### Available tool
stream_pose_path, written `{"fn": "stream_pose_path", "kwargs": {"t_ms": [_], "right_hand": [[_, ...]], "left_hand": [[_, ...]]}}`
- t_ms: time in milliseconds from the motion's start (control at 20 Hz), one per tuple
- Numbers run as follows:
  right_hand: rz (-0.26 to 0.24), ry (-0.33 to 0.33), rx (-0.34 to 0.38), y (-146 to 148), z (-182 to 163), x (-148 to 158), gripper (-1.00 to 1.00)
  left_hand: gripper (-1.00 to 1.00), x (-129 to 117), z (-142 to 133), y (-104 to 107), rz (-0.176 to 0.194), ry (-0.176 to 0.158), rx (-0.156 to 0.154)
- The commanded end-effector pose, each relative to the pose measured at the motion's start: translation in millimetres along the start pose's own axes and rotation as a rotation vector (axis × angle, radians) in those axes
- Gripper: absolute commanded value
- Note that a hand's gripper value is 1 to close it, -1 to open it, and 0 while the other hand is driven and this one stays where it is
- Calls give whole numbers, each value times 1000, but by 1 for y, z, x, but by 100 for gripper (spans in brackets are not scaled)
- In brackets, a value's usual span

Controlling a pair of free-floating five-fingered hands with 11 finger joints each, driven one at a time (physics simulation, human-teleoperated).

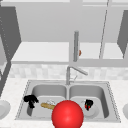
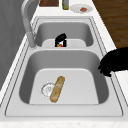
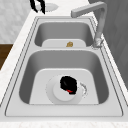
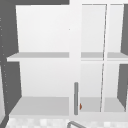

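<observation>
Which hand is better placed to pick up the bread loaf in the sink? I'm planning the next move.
Probably the left hand: it hovers at the left basin's edge, near the loaf. The right hand is curled on something red over the plate in the other basin.

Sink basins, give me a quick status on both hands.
Left hand at left basin's edge, fingers curled, holding nothing. Right hand down on the plate in right basin, over something red. Bread roll lies in left basin.
</observation>
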Motion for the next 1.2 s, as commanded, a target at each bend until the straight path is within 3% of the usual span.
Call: {"fn": "stream_pose_path", "kwargs": {"t_ms": [0, 250, 750, 1150], "right_hand": [[-3, -2, -11, 11, -9, -1, 100], [-34, 17, -107, 1, -6, -1, 100], [-30, 29, -37, -55, 29, -11, 100], [-27, 3, -53, -99, 77, -31, 100]], "left_hand": [[0, 0, 0, 0, 0, 0, 0], [0, 0, 0, 0, 0, 0, 0], [0, 0, 0, 0, 0, 0, 0], [0, 0, 0, 0, 0, 0, 0]]}}
